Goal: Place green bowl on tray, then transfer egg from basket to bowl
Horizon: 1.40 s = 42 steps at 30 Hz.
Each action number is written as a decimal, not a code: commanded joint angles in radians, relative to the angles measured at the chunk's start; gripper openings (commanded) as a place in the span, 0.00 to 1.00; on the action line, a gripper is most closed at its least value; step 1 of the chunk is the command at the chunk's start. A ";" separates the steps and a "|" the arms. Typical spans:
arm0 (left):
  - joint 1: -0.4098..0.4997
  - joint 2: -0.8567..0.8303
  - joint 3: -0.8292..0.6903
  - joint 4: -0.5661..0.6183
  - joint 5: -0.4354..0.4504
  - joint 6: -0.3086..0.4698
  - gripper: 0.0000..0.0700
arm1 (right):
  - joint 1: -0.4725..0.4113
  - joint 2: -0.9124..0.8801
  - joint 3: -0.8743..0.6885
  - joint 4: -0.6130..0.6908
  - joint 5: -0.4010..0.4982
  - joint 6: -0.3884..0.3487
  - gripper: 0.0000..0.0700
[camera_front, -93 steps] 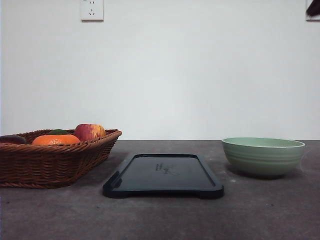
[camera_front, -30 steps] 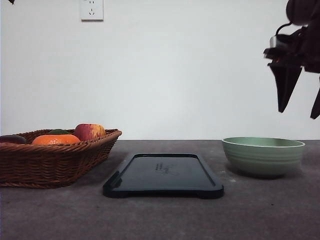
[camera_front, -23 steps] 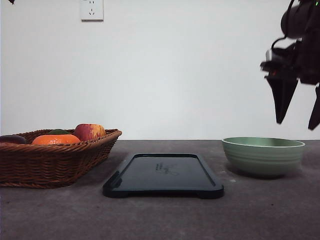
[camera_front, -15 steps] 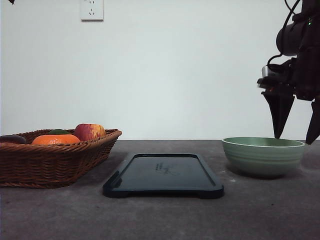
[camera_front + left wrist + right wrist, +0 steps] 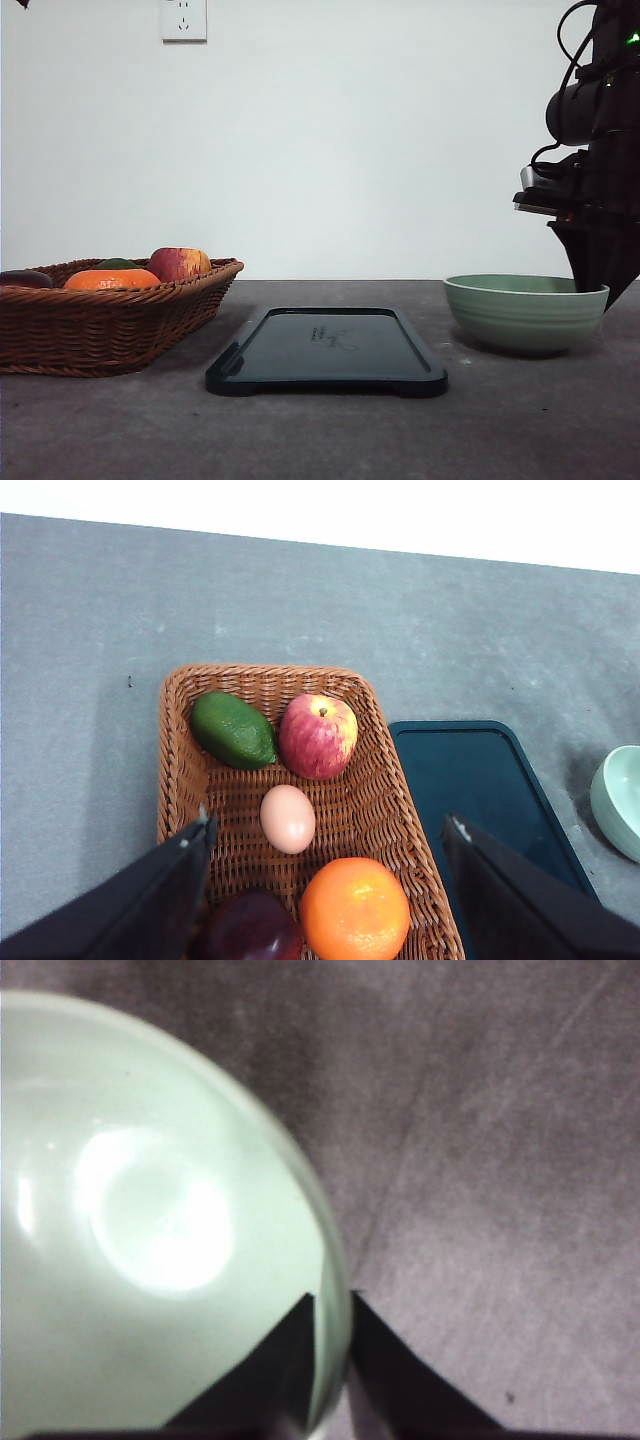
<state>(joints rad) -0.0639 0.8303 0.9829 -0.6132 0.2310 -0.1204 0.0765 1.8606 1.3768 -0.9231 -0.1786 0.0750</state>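
The shallow brown woven wicker basket (image 5: pixel 290 820) lies between and beyond the left jaws (image 5: pixel 330 880), whose two dark fingers stand wide apart with nothing held. In it lie five things: one dark green pebbly avocado (image 5: pixel 233 729), one glossy red-and-yellow apple (image 5: pixel 318 736), one smooth pale tan egg (image 5: pixel 287 818) at the middle, one dimpled orange (image 5: pixel 355 910), and one dark purple-red fruit (image 5: pixel 250 928), cut off by the picture's edge and partly behind a jaw finger. In the front view the basket (image 5: pixel 110 315) hides the egg behind its wall; only the tops of the fruit clear the rim.

Just beside the basket, apart from it, the flat dark navy rectangular tray (image 5: pixel 327 350) with rounded corners and a low rim rests bare on the mottled grey tabletop (image 5: pixel 320 440); a faint mark sits at its centre.

Well apart from the tray stands the pale sage-green glossy round bowl (image 5: pixel 526 311), faintly ridged, on the tabletop, not on the tray. The right jaws (image 5: pixel 332 1355) straddle its rim (image 5: pixel 335 1290): one black pointed finger inside, one outside, narrowly apart around the wall. They press it. The bowl's interior is blurred and washed out by glare.
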 commanded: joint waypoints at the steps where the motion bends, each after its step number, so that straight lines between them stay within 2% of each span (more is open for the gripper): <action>1: -0.002 0.006 0.026 0.008 0.002 -0.001 0.67 | 0.000 0.015 0.025 -0.014 0.004 -0.013 0.00; 10: -0.002 0.006 0.026 0.007 0.002 -0.001 0.67 | 0.011 0.013 0.089 -0.150 0.005 -0.056 0.00; 15: -0.002 0.006 0.026 0.007 0.002 -0.001 0.67 | 0.048 0.013 0.170 -0.244 0.005 -0.068 0.00; 19: -0.002 0.006 0.026 0.007 0.002 -0.001 0.67 | 0.094 0.013 0.240 -0.271 0.004 -0.071 0.00; 25: -0.002 0.007 0.026 0.007 0.002 -0.001 0.67 | 0.201 0.013 0.315 -0.216 0.004 -0.048 0.00; 34: -0.002 0.012 0.026 0.007 0.002 -0.001 0.67 | 0.359 0.031 0.325 -0.111 -0.006 -0.003 0.00; 42: -0.002 0.028 0.026 0.006 0.002 -0.001 0.67 | 0.394 0.123 0.376 -0.074 -0.043 0.023 0.00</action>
<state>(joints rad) -0.0639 0.8505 0.9829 -0.6137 0.2311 -0.1204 0.4686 1.9570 1.7224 -1.0019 -0.2167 0.0814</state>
